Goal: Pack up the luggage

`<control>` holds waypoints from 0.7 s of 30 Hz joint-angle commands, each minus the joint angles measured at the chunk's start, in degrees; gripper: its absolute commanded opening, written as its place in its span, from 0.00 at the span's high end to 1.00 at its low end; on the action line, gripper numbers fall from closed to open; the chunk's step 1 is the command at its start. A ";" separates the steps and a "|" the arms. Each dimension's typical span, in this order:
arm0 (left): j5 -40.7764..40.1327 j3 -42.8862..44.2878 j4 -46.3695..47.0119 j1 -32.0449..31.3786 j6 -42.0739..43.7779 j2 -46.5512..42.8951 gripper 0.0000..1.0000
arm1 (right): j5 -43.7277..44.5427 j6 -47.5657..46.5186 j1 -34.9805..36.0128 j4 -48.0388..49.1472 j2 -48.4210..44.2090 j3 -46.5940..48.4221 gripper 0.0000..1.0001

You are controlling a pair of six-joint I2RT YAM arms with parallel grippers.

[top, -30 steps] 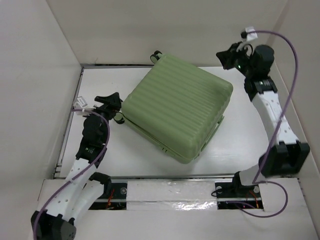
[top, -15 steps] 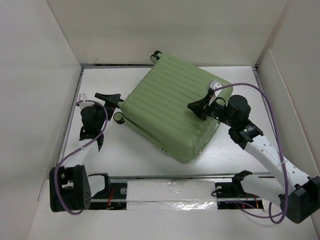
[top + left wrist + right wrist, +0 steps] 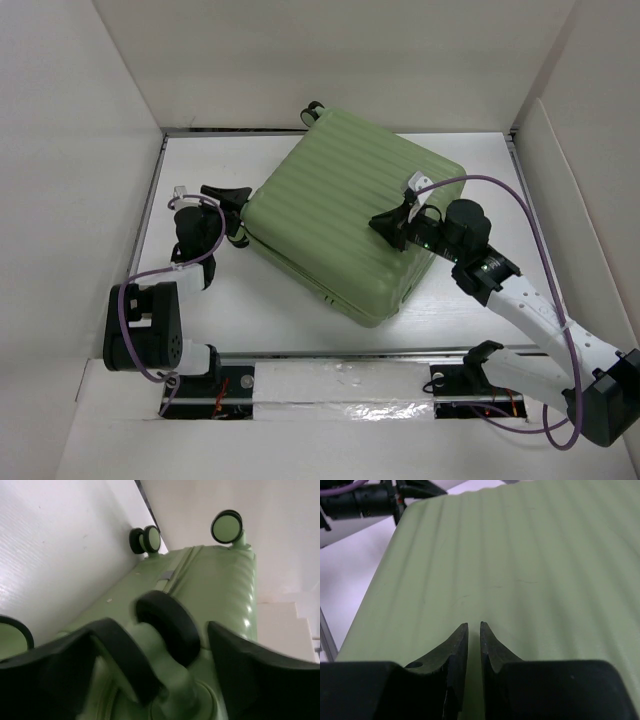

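Two claws are at work: the right claw (image 3: pixel 474 630) has its fingers all but together (a bare slit, nothing held) just over the ribbed top of the luggage (image 3: pixel 340 215), while the left claw (image 3: pixel 152 650) stands spread to either side of a black wheel (image 3: pixel 170 622), not gripping it. That luggage lies shut and flat, skewed, mid-counter (image 3: pixel 470 290). Taking hold of the wheel seems to be the step in hand; next, the right should steady the lid while the left braces against sliding.
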 commanded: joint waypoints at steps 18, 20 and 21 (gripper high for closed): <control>-3.70 24.06 -17.76 -3.26 10.05 -14.02 1.00 | 6.60 -0.90 1.58 1.47 -1.01 -2.89 0.49; -4.22 21.01 -20.14 -3.26 11.01 -17.01 1.00 | 7.39 -0.90 1.58 1.47 -1.10 -3.06 0.47; -4.66 20.20 -20.84 -3.26 11.54 -17.80 1.00 | 7.48 -0.90 1.58 1.38 -1.10 -3.06 0.42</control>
